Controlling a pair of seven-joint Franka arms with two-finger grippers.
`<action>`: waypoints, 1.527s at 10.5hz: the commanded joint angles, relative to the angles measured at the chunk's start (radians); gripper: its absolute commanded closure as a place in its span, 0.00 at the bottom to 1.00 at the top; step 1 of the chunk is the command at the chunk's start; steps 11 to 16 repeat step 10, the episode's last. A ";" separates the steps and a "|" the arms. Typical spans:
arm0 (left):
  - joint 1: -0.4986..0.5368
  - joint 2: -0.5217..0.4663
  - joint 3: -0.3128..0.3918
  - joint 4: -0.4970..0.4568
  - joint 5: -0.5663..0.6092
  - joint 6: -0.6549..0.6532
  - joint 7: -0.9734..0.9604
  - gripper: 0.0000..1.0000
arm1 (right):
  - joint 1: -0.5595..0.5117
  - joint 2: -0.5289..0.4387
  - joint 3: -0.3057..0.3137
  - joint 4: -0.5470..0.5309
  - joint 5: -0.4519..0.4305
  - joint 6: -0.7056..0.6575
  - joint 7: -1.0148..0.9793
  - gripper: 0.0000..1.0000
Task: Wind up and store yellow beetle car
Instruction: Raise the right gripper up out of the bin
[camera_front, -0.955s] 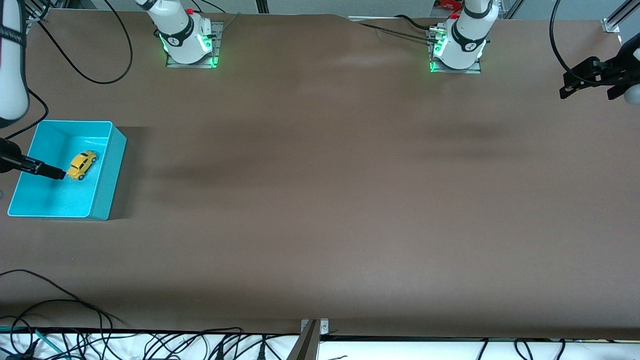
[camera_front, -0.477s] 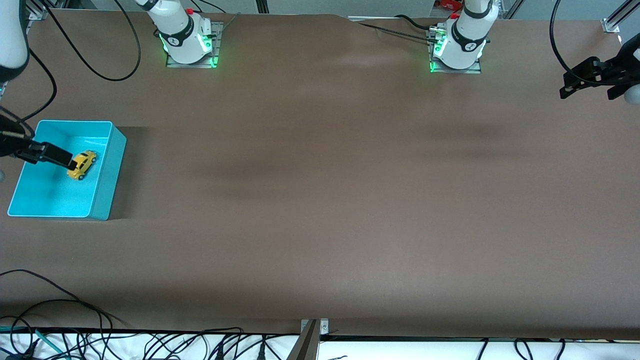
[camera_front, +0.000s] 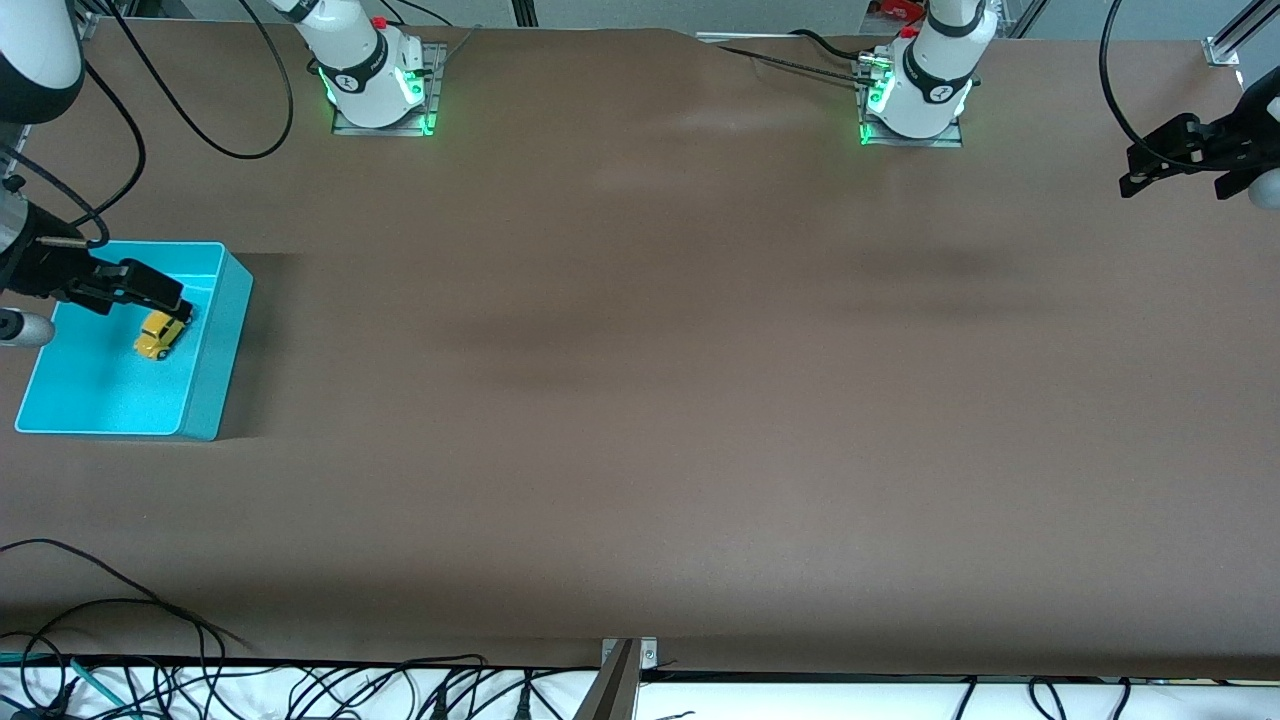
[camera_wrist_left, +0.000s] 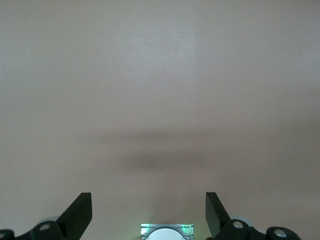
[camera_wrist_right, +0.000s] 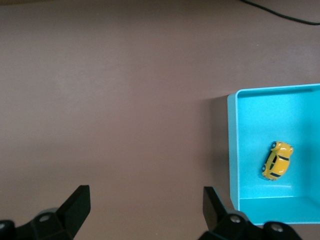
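The yellow beetle car (camera_front: 160, 335) lies on the floor of the turquoise bin (camera_front: 215, 345) at the right arm's end of the table. It also shows in the right wrist view (camera_wrist_right: 277, 160), inside the bin (camera_wrist_right: 232, 145). My right gripper (camera_front: 165, 292) hangs open and empty high above the table beside the bin, clear of the car. Its jaws (camera_wrist_right: 146, 200) stand wide apart over bare table beside the bin. My left gripper (camera_front: 1135, 170) waits open and empty above the left arm's end of the table, with only bare table between its jaws (camera_wrist_left: 147, 207).
The two arm bases (camera_front: 375, 85) (camera_front: 915, 95) stand along the table's edge farthest from the front camera. A black cable (camera_front: 200, 140) loops beside the right arm's base. Tangled cables (camera_front: 150, 670) lie along the edge nearest the camera. The left arm's base (camera_wrist_left: 166, 232) shows in the left wrist view.
My right gripper has lifted away from beside the car and swung over the bin's wall toward the middle of the table. The car stays where it was. The left arm has not moved.
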 joint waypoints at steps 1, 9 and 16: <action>-0.005 0.006 0.004 0.018 0.000 -0.017 -0.006 0.00 | 0.012 -0.026 -0.002 0.023 0.013 -0.049 0.012 0.00; -0.005 0.006 0.004 0.020 0.000 -0.015 -0.006 0.00 | -0.010 -0.028 0.003 0.033 0.007 -0.075 0.006 0.00; -0.005 0.006 0.004 0.020 0.000 -0.017 -0.006 0.00 | -0.010 -0.029 0.003 0.033 0.009 -0.077 0.006 0.00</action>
